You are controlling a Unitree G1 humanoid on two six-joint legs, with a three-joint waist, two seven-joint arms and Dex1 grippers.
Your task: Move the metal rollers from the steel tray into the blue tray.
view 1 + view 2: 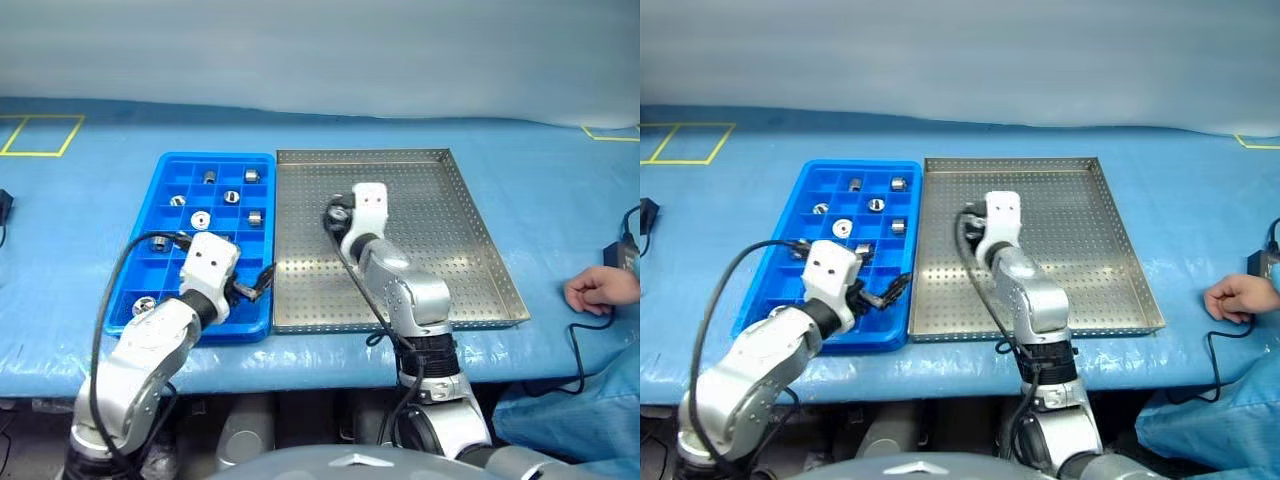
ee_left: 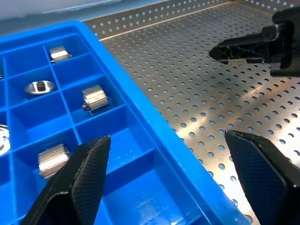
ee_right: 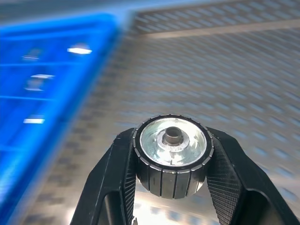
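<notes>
A metal roller (image 3: 171, 157) sits clenched in the right hand (image 3: 171, 187) above the steel tray (image 1: 470, 250); next, carry it left to a free blue tray (image 1: 165, 175) cell. The left hand (image 2: 164, 183) gapes empty.

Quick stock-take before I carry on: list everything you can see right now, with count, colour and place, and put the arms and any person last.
metal rollers in the blue tray: about eight, silver, spread over separate compartments, e.g..
metal roller in grip: one, silver, clamped between the right gripper's fingers above the steel tray.
steel tray: one, silver, perforated floor, directly right of the blue tray, no loose rollers visible on it.
table cover: light blue, under both trays, with yellow tape marks at the far corners.
black items: at the table's left and right edges, too cropped to identify.
left gripper: black fingers, open, over the blue tray's near right edge.
right gripper: black fingers, shut on the roller.
person's hand: resting at the right table edge, blue sleeve below.
</notes>
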